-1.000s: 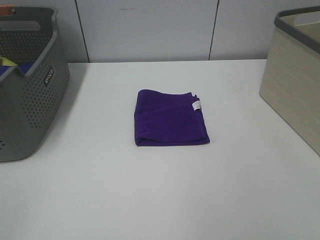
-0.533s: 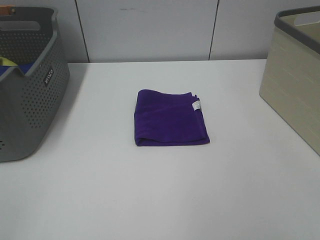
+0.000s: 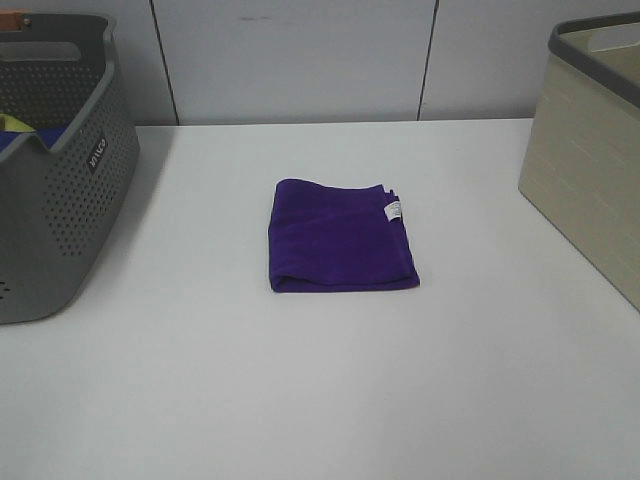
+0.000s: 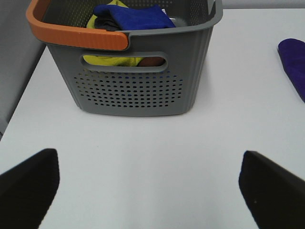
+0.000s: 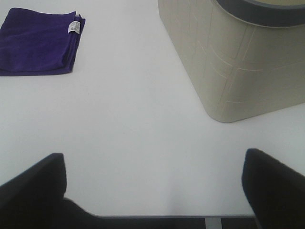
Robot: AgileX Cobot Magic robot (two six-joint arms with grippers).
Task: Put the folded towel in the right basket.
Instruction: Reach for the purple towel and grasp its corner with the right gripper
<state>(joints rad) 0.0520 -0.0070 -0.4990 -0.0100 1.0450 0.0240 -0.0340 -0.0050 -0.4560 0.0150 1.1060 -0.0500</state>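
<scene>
A folded purple towel (image 3: 340,238) with a small white label lies flat in the middle of the white table (image 3: 300,400). It also shows in the right wrist view (image 5: 40,42), and its edge shows in the left wrist view (image 4: 294,62). The beige right basket (image 3: 590,150) stands at the table's right edge and also shows in the right wrist view (image 5: 238,62). My left gripper (image 4: 150,191) is open and empty, near the grey basket. My right gripper (image 5: 155,191) is open and empty, near the table's front edge, between the towel and the beige basket. Neither gripper shows in the exterior high view.
A grey perforated basket (image 3: 50,180) with an orange handle (image 4: 76,38) stands at the left, holding blue (image 4: 133,16) and yellow cloths. A pale panelled wall (image 3: 300,60) runs behind the table.
</scene>
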